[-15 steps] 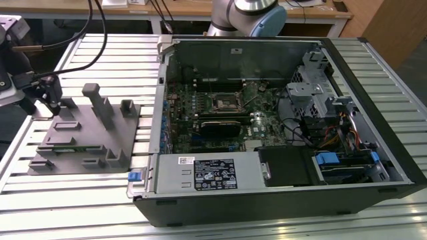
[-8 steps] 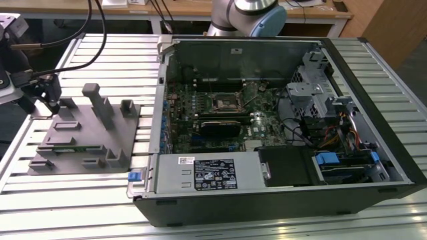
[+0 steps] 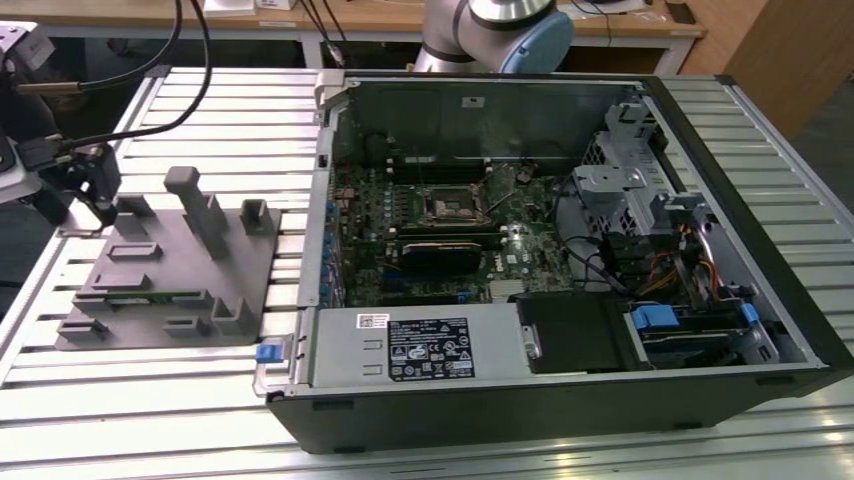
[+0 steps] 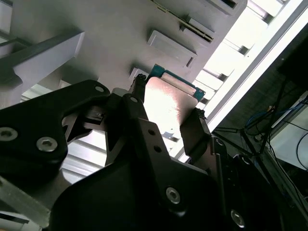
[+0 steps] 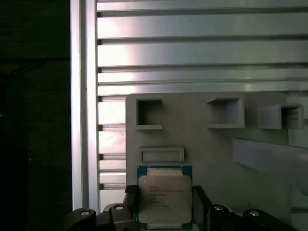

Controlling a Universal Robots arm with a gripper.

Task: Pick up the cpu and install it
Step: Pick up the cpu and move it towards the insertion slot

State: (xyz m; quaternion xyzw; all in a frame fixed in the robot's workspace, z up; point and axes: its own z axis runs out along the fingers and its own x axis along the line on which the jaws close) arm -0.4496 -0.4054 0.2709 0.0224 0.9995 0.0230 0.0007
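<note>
Hand (image 5: pixel 164 201) clamped on cpu (image 5: pixel 164 191), metal lid showing, at the edge of the grey tray (image 3: pixel 174 285) on the exterior view's left. Slatted aluminium desk (image 3: pixel 134 400). Open PC case (image 3: pixel 561 410) beside tray. Wooden bench (image 3: pixel 374 18) behind.

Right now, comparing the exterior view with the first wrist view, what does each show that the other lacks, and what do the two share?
The exterior view adds the open computer case and, inside it, the black-framed motherboard socket. The first wrist view adds the cpu, silvery top showing, gripped on two sides by the claw. Both share the grey tray with its raised holders and the slatted metal table beneath it.
</note>
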